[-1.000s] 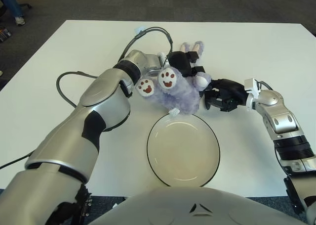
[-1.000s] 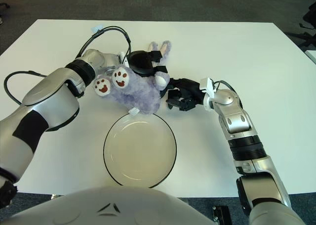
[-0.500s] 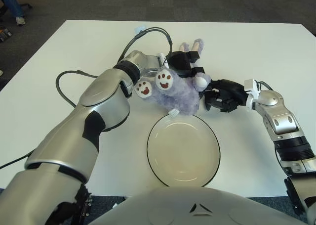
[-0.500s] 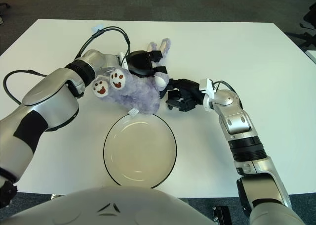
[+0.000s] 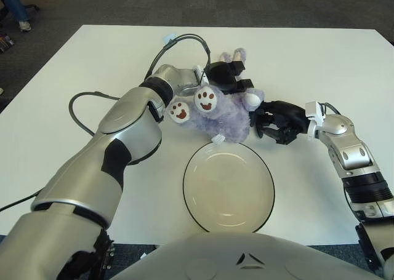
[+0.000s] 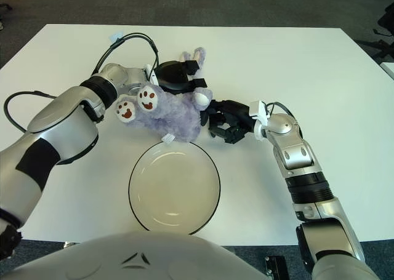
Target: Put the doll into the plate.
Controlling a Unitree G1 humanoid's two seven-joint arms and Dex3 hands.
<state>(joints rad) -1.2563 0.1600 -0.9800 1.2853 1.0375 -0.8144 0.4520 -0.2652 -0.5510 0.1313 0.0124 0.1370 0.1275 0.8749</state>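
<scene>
Purple doll [image 5: 220, 112] lies paws-left, ears far-right, gripped by left robot hand [image 5: 226, 76]; right robot hand [image 5: 277, 121] curled empty.

Doll [image 5: 221, 111]: a lilac plush rabbit lying on its back in the upper centre of the frame, its two white-soled feet with brown paw prints raised toward the left, its ears pointing to the upper right. A white tag hangs at its lower edge, just above the plate's rim.

Plate [image 5: 228, 186]: a round, cream-coloured dish with a thin dark rim, lying flat and empty at lower centre, directly below the doll. The doll is not in the plate.
</scene>
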